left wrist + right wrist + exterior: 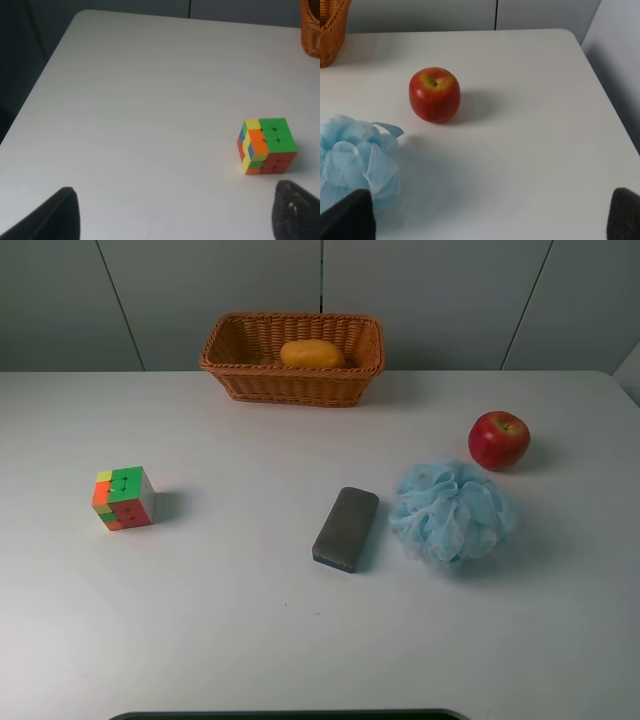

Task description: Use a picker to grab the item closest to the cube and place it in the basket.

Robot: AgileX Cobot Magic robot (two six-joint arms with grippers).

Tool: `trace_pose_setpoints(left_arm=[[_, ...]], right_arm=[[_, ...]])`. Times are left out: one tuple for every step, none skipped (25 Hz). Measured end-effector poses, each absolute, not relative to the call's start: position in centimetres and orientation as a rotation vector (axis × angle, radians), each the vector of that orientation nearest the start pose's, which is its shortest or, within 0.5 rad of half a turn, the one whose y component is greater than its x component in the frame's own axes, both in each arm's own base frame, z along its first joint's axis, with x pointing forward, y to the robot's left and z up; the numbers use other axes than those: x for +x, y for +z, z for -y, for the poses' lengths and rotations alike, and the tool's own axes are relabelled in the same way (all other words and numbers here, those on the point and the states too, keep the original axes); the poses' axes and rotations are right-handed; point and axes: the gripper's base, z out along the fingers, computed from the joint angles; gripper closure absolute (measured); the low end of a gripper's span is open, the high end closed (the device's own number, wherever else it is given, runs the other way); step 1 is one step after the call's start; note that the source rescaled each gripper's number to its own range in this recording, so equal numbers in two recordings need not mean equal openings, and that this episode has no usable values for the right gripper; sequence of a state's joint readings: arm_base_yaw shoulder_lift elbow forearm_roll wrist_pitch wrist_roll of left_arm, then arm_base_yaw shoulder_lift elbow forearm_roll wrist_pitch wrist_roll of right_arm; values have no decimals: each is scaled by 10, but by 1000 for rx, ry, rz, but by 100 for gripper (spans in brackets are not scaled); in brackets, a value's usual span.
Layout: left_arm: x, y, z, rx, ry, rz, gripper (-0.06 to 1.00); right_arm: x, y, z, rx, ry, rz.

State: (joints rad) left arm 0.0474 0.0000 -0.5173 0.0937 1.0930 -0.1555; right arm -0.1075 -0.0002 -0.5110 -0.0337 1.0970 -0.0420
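Five things sit on the white bench point(250, 640), and nothing crowds the cube point(124, 498): it stands alone near the left edge, a small block of green, orange, yellow and red squares, one layer slightly twisted in the left wrist view. The nearest item to it is the grey eraser-like block point(346, 528), a flat slab with rounded corners and a dull, felt-like face, lying around the middle of the bench with open surface between it and the cube. Just beside that block, on the side toward the right edge, is the pale blue bath pouf point(452, 512), a ruffled ball of mesh netting, close enough to nearly touch it. Further toward the right edge and back sits the red apple point(498, 439), smooth and glossy, yellowish round the stem. At the middle of the far edge stands the woven wicker basket point(225, 365), oblong, tan, with an orange-yellow rounded fruit point(312, 353) already inside.

The left claw point(175, 210) has its dark padded fingertips point(295, 210) wide apart above the bench near the cube, gripping nothing. The right claw point(490, 215) is likewise spread, empty, near the pouf and apple.
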Motion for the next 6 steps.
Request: trace_pose_setpoints(left_arm=[[-9, 280, -7, -215, 45, -2045, -6], [-9, 280, -7, -215, 45, -2045, -6], [-9, 280, -7, -215, 45, -2045, -6], [-9, 280, -7, -215, 45, -2045, -6], [-9, 280, -7, -215, 45, -2045, -6], [-9, 280, -7, -215, 45, -2045, -6]], right_arm=[[-8, 277, 2, 70, -132, -2070], [-8, 277, 2, 70, -132, -2070], [-8, 277, 2, 70, -132, -2070], [-8, 277, 2, 70, -132, -2070], [-8, 277, 2, 70, -132, -2070], [-8, 277, 2, 70, -132, -2070]])
